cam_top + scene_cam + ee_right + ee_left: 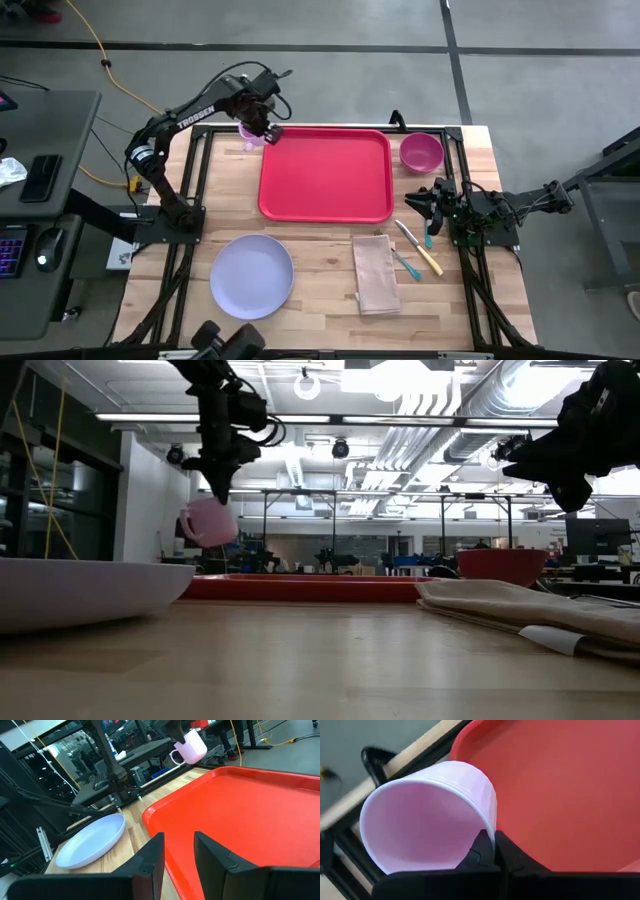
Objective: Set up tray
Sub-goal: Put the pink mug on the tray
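Observation:
A pale pink mug [250, 135] with a handle hangs above the far left corner of the red tray [325, 175], with my left gripper [266, 126] shut on it. The low view shows the mug [208, 522] tilted and clear of the table below the gripper [220, 488]. The tray lies flat on the wooden table. My right gripper [175, 850] waits at the tray's right side, open, pointing level across the tray [240, 810], with nothing between its fingers. My left gripper pinches the mug's wall at the rim [489, 827]. One finger [481, 851] is inside the mug's mouth and the other [516, 859] is outside. The fingers come from above, pointing steeply down. The mug hangs tilted below them, lifted clear of table and tray.
A magenta bowl [421, 152] stands off the tray's far right corner. A round lavender plate [251, 276] sits near the front edge, left of a folded beige napkin [375, 272]. A knife [420, 248] and a teal utensil [406, 264] lie right of the napkin.

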